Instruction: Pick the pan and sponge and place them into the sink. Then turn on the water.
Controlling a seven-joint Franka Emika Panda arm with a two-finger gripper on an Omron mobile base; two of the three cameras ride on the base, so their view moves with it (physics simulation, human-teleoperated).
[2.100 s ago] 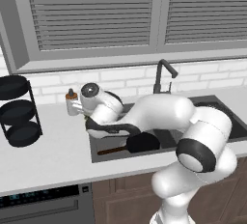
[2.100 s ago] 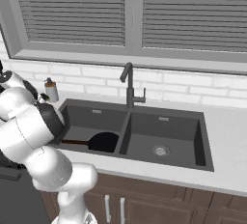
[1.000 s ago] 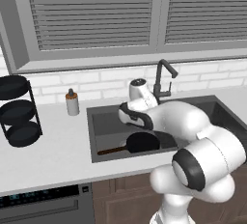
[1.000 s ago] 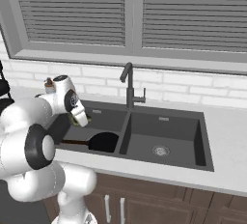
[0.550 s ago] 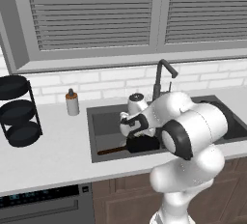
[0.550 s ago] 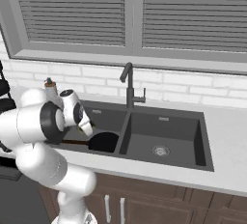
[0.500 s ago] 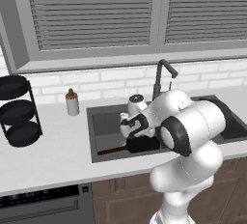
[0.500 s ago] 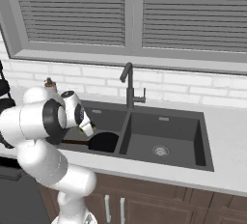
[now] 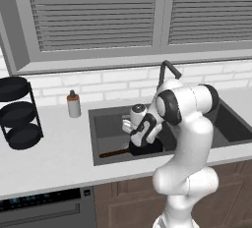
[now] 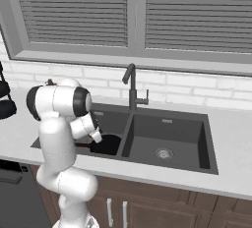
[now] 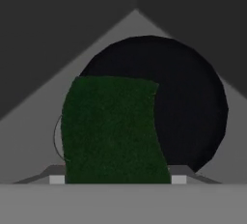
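Frying pan (image 9: 147, 147), one: lies in the left basin of the sink (image 10: 170, 169), its long handle pointing left along the front wall. Sponge (image 11: 113, 131), one: green layer facing the hand camera, clamped in the gripper (image 9: 129, 128) above the pan. Faucet (image 10: 132, 87), one. Soap bottle (image 9: 73, 105), one, upright on the bench (image 9: 49, 148).

The left basin of the sink (image 10: 110, 119) is crowded: the pan (image 10: 107, 145) covers much of its floor, and the faucet (image 10: 132, 87) rises behind the divider. The right basin is open down to its drain (image 10: 164, 153). On the bench (image 9: 49, 148), a bottle (image 9: 74, 104) and rack (image 9: 18, 113) stand left.
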